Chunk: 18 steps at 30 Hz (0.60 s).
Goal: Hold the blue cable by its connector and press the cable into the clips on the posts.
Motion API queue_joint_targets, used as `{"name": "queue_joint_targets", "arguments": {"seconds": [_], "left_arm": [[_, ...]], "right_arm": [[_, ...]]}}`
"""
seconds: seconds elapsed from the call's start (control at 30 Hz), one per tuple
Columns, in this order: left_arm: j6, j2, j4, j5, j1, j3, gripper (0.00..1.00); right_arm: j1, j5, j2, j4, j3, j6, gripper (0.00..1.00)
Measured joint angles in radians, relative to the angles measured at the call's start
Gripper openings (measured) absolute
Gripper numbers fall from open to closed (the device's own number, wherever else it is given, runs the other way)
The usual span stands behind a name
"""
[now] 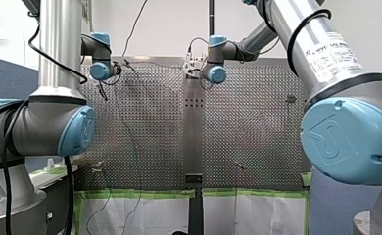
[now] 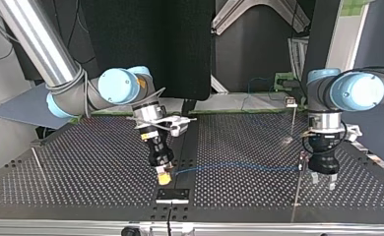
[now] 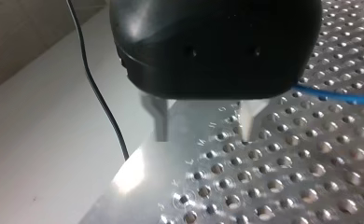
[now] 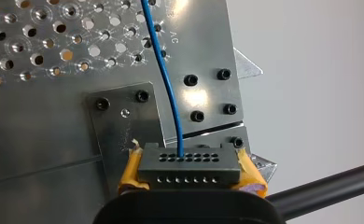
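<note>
Right fingers (image 4: 129, 172) grip connector (image 4: 189, 168), blue cable (image 4: 168, 93) attached, clearest from wrist

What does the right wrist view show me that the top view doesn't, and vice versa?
Only the right wrist view: the grey connector with its rows of holes, and the blue cable leaving one of them. Only the top view: my left end effector, open beside a thin post, and the cable's run across the table towards that post. Both: the blue cable, and my right end effector with yellow pads holding its end.
</note>
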Motion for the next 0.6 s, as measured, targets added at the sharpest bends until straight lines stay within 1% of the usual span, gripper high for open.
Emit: {"name": "queue_joint_targets", "arguments": {"seconds": [0.23,0.3,0.4,0.5,0.6], "left_arm": [[0.053,0.001,-0.054,-0.048,0.001,0.0,1.0],[0.068,0.003,-0.071,-0.054,0.001,0.0,1.0],[0.074,0.017,-0.098,-0.041,0.001,0.0,1.0],[0.079,0.034,-0.126,-0.017,0.0,0.0,1.0],[0.096,0.056,-0.153,-0.001,0.001,0.0,1.0]], "right_arm": [[-0.004,-0.001,0.0,0.002,0.0,-0.003,0.0],[-0.007,-0.001,0.0,0.004,0.0,-0.003,0.0],[-0.011,-0.002,0.0,0.006,0.0,-0.004,0.0],[-0.013,-0.002,0.0,0.006,0.0,-0.004,0.0],[-0.014,-0.002,0.0,0.006,0.0,-0.004,0.0]]}}
